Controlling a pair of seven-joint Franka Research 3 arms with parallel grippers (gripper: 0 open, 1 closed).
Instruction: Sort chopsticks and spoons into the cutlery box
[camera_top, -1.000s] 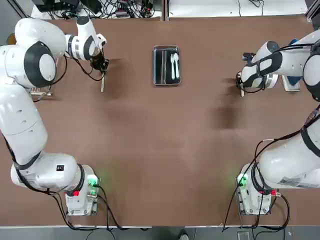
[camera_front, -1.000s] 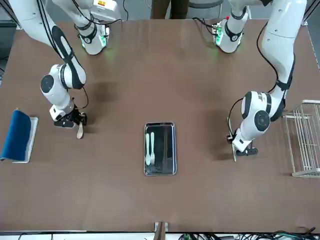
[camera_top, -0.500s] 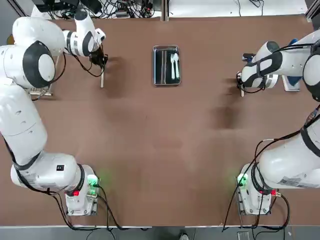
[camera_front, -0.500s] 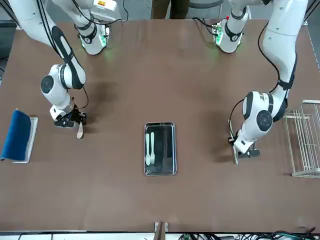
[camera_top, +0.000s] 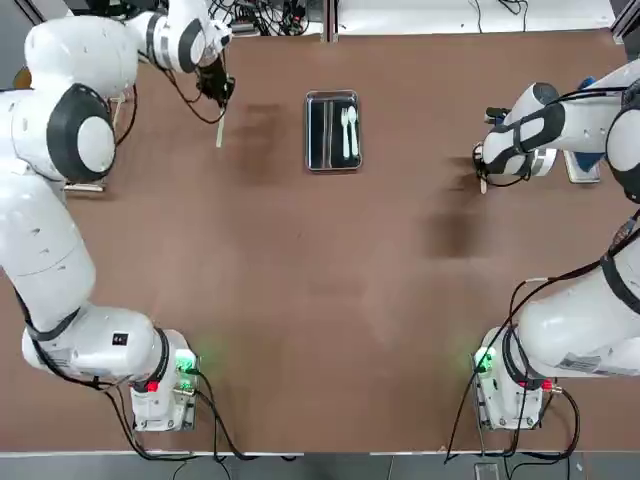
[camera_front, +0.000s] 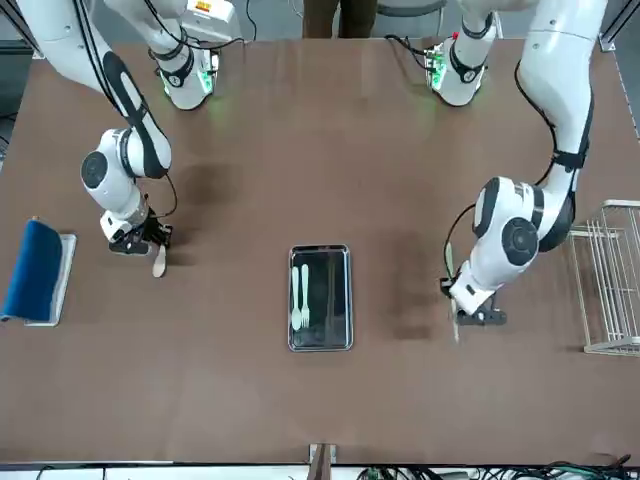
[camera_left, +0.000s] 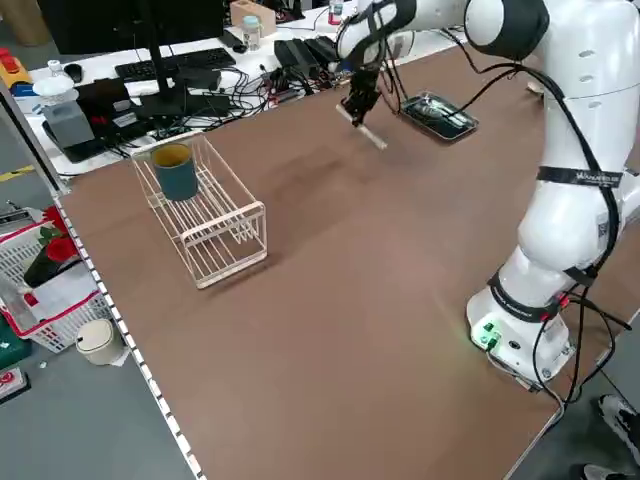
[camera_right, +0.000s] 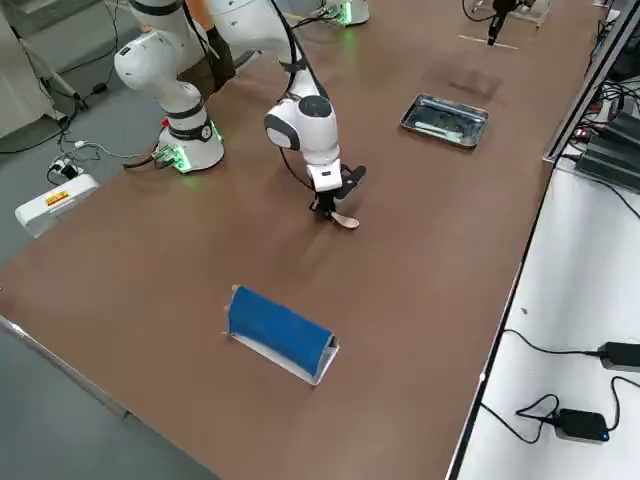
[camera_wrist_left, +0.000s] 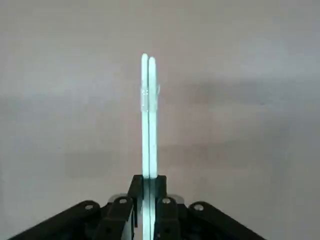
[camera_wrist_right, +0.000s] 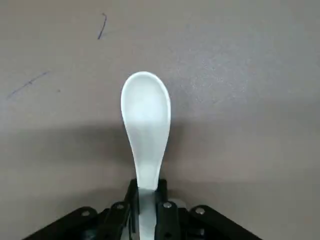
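Chopsticks (camera_wrist_left: 148, 117) are clamped as a pair between the closed fingers of the left gripper (camera_top: 217, 92), which is held above the table (camera_top: 320, 280) at its far side, to the left of the cutlery box (camera_top: 333, 131) in the top view. The sticks project straight out from the fingertips, and in the top view their free ends point back toward the robot, so their long axis lies roughly parallel to the long side of the box. The box is seen off to the gripper's right, near but clearly apart, with bare table between; of the two arms, the left is the nearer to it. A white spoon and a white fork already lie in the right part of the box, while its left part looks dark and unoccupied. It is judged that a sideways carry over the box, with little turning of the sticks, is what the next move calls for. A second spoon (camera_wrist_right: 145, 125) is gripped by its handle in the closed right gripper (camera_top: 483, 180), bowl outward, low over the table and well to the right of the box, near a blue-topped holder (camera_front: 38, 271).
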